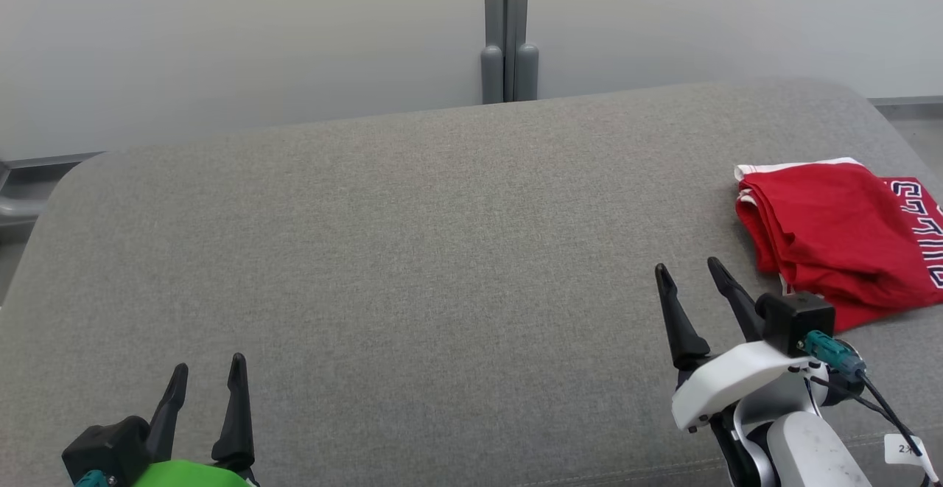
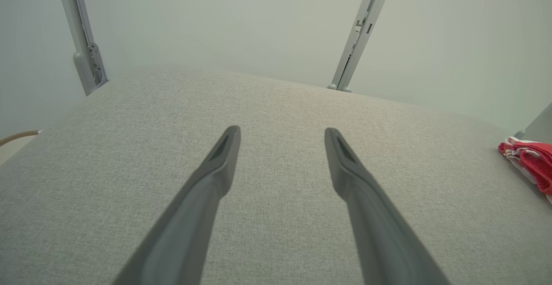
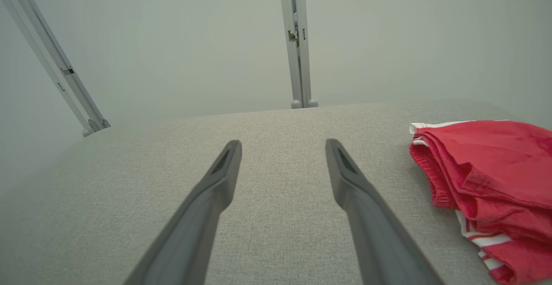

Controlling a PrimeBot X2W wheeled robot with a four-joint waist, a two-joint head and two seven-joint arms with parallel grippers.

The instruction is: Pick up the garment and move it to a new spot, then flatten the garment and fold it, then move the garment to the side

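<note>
The garment (image 1: 840, 240) is a red cloth with white trim and lettering, lying folded at the right side of the grey cushioned surface (image 1: 412, 251). It also shows as the garment (image 3: 487, 181) on the right of the right wrist view and the garment (image 2: 528, 160) at the far right edge of the left wrist view. My right gripper (image 1: 689, 270) stands open just left of it, apart from the cloth, nothing between its fingers. My left gripper (image 1: 208, 368) is open and empty at the lower left, far from the garment.
A pale wall with a grey vertical post (image 1: 507, 30) runs behind the surface. The rounded far edge of the surface (image 1: 295, 127) lies close to the wall. The floor shows at the far left (image 1: 15, 200).
</note>
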